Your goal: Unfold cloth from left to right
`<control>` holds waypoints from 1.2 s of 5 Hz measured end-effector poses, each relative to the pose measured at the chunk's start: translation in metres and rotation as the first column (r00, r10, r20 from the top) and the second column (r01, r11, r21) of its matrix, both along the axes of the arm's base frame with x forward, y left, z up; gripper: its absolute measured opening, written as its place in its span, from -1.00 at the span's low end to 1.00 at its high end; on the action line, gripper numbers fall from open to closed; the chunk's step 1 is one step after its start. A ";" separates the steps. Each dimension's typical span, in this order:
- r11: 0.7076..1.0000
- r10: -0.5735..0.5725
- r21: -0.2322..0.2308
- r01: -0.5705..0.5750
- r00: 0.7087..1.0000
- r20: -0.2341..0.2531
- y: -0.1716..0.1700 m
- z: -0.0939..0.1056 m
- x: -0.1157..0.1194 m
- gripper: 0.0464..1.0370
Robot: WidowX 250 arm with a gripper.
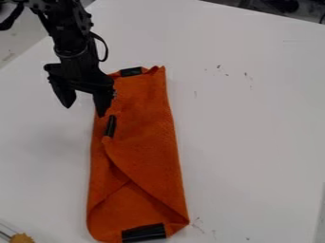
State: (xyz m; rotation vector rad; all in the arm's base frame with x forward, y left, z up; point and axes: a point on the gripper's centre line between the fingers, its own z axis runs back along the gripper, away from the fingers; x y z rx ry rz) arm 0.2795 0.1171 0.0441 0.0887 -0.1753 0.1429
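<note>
The gripper (84, 110) hangs at the upper left of the cloth, its two fingers spread apart with nothing between them. One finger is over the cloth's left edge and the other is over the bare table to the left. The orange cloth (146, 137) lies folded as a long upright strip. A flap crosses its lower half at a slant, over another layer. Black tape pieces mark its top edge, its bottom edge and a spot near the left edge, just below the right finger. Whether the finger touches the cloth, I cannot tell.
The white table (254, 133) extends on both sides of the cloth, with small dark marks on its surface. A yellowish object (22, 238) with a thin metal rod lies at the bottom left corner. The table's far edge runs along the top right.
</note>
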 end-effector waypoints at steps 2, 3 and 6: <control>1.000 0.005 -0.002 -0.005 0.999 -0.040 -0.008 -0.009 -0.003 0.93; 1.000 -0.007 -0.002 0.007 0.998 -0.064 -0.016 -0.004 -0.005 0.93; 0.999 -0.047 -0.022 0.047 0.999 0.011 -0.044 -0.003 0.005 0.93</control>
